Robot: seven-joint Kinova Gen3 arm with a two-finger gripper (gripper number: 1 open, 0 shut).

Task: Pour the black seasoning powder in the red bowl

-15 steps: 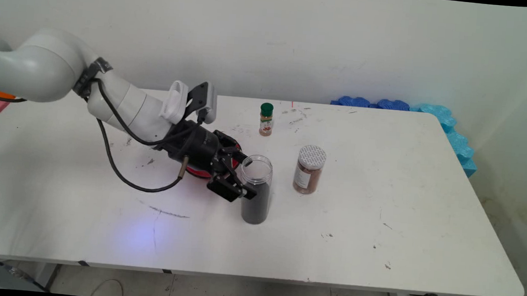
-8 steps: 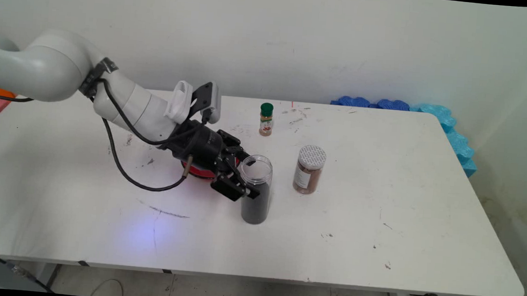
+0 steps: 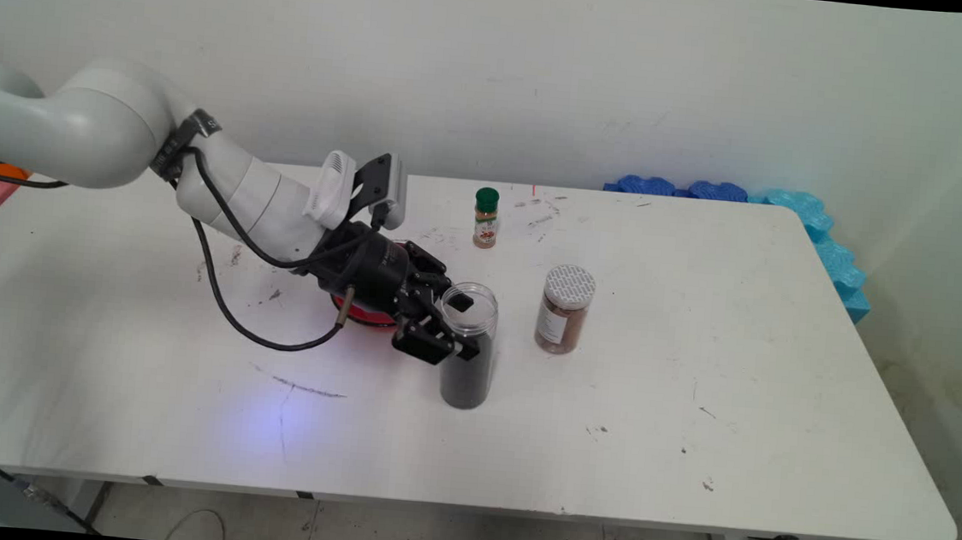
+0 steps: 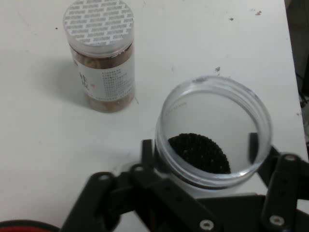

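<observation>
- We see the white tabletop [image 3: 693, 407], scuffed with dark marks, carrying everything here.
- The white arm [image 3: 114, 130] comes in from the left and slopes down toward the middle, a black cable looping beneath it.
- Its black tool [image 3: 461, 327] sits around the upper part of the open clear jar [image 3: 467, 355]; in the hand view the tool [image 4: 203, 150] has one finger on each side of the jar [image 4: 215, 140], both pressed against the wall just below the rim, so we read it as pinching the jar.
- That jar stands upright near the tabletop's middle, lidless, and holds dark grains (roughly two thirds full, judging by the main view).
- A red round object [image 3: 361, 316] lies on the tabletop under the wrist, mostly hidden; we cannot tell what it is.
- The brown-filled jar [image 3: 565, 309] with a white patterned lid stands upright to the right of the open jar, apart from it; the hand view shows it [image 4: 100, 53] too.
- The small spice bottle [image 3: 486, 217] with a green cap stands farther back, toward the wall.
</observation>
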